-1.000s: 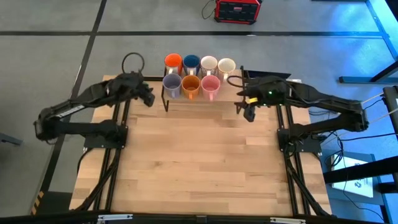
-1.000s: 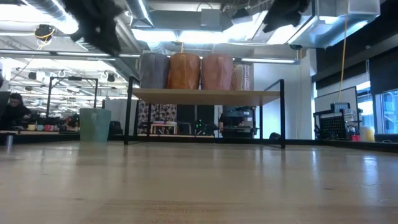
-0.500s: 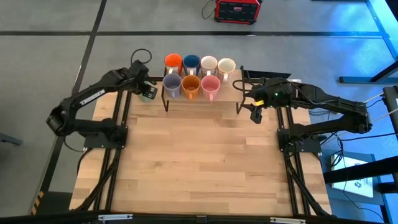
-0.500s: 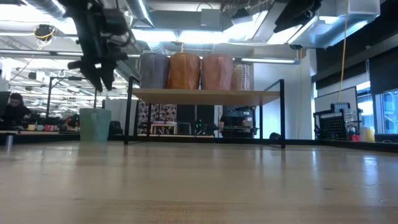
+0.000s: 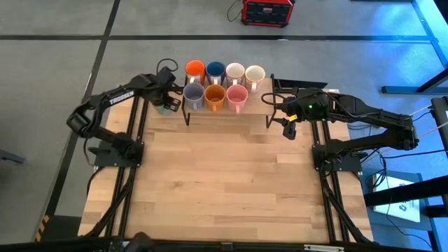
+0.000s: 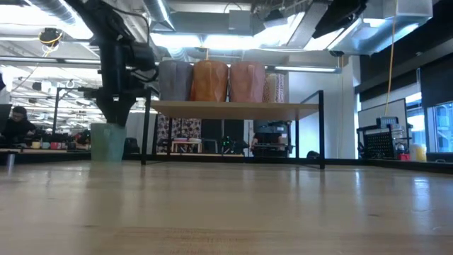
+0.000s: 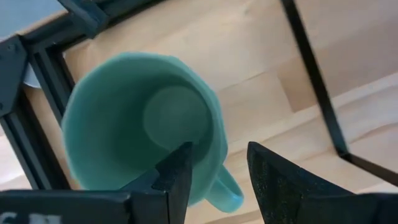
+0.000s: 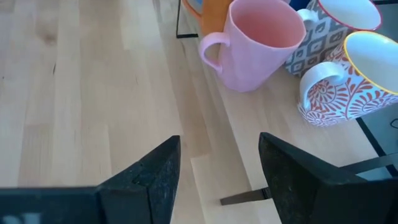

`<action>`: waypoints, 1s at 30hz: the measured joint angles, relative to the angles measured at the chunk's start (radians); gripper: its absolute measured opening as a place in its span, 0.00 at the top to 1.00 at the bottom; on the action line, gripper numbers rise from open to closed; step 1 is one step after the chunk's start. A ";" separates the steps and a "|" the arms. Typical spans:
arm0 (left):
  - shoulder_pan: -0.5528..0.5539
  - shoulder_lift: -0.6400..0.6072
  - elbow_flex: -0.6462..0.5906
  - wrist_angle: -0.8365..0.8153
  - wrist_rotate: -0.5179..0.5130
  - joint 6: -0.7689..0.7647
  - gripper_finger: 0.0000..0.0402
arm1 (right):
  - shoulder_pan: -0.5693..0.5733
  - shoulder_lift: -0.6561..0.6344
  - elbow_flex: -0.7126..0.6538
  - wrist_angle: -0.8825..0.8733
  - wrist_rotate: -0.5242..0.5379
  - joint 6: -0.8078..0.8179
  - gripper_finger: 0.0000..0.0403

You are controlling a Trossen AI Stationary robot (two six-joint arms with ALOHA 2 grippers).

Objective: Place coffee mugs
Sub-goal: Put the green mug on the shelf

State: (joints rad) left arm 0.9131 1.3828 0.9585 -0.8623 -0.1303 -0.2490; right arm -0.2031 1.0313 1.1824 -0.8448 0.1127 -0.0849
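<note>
Sage green mug upright on table beside shelf, outside it. Left gripper spread, fingers straddling rim wall near handle. Ceramic: rigid, glazed, slippery, chip-prone; pinch wall firmly. Right gripper parted, empty, near pink mug.

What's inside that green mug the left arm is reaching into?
Nothing shows inside the sage green mug but its bare bottom. One finger of the left gripper dips inside the rim and hides a small strip of the inner wall.
</note>
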 joint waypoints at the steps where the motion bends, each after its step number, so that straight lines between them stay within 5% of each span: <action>1: 0.000 0.012 0.000 0.000 0.000 0.005 0.64 | 0.000 0.000 0.000 0.001 0.000 0.000 0.50; 13: -0.005 0.055 0.000 -0.006 0.010 0.044 0.96 | 0.000 0.000 0.000 0.007 0.000 0.000 0.50; 20: -0.049 0.006 0.000 -0.076 0.028 0.017 0.96 | 0.000 0.000 0.000 0.006 0.000 0.033 0.50; 30: -0.218 -0.270 0.000 -0.265 0.088 -0.065 0.97 | 0.001 0.000 0.000 0.004 -0.034 0.236 0.50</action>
State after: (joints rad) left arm 0.6946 1.1124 0.9585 -1.1273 -0.0422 -0.3144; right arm -0.2024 1.0317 1.1824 -0.8405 0.0792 0.1515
